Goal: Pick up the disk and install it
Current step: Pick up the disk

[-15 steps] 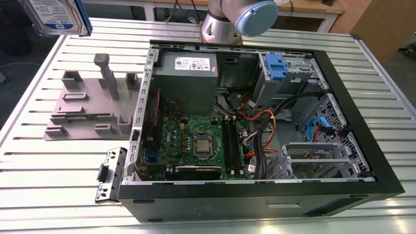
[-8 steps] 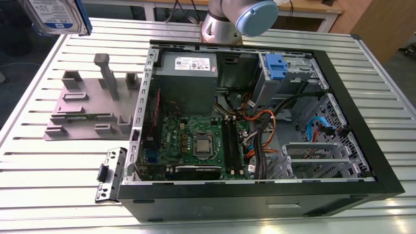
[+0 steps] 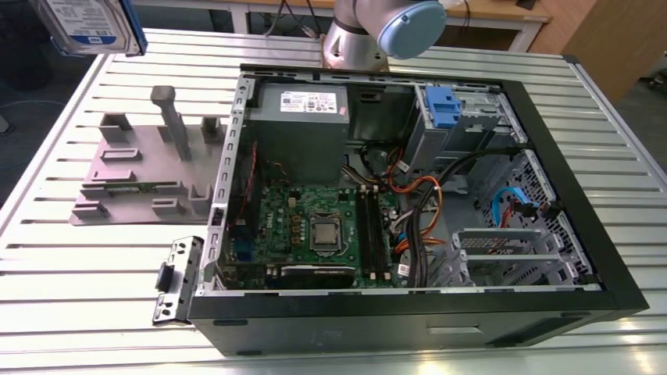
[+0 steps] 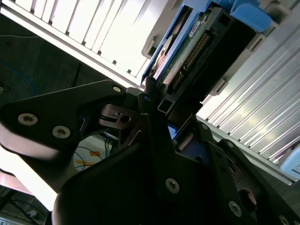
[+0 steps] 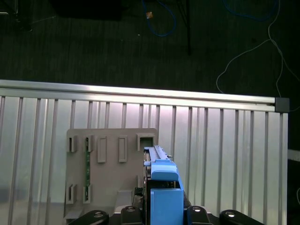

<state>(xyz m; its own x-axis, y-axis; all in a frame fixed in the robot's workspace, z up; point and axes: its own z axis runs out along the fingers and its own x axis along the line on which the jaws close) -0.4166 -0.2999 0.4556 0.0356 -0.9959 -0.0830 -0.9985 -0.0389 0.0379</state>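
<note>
The disk point(image 3: 89, 23), silver with a white-and-blue label and a blue bracket, hangs high above the table's far corner at the exterior view's left. In the first wrist view the disk's blue bracket point(image 5: 164, 185) stands edge-on between the black fingers of my gripper point(image 5: 163, 212). In the second wrist view the disk's point(image 4: 197, 51) connector edge and green board show just beyond the fingers point(image 4: 147, 101). The gripper is shut on the disk.
The grey plastic stand with upright posts point(image 3: 146, 168) sits on the slatted table point(image 3: 62, 273), below and to one side of the held disk point(image 5: 108, 173). The open computer case point(image 3: 417, 312) holds a blue drive caddy point(image 3: 443, 105). A loose metal bracket point(image 3: 177, 277) lies beside the case.
</note>
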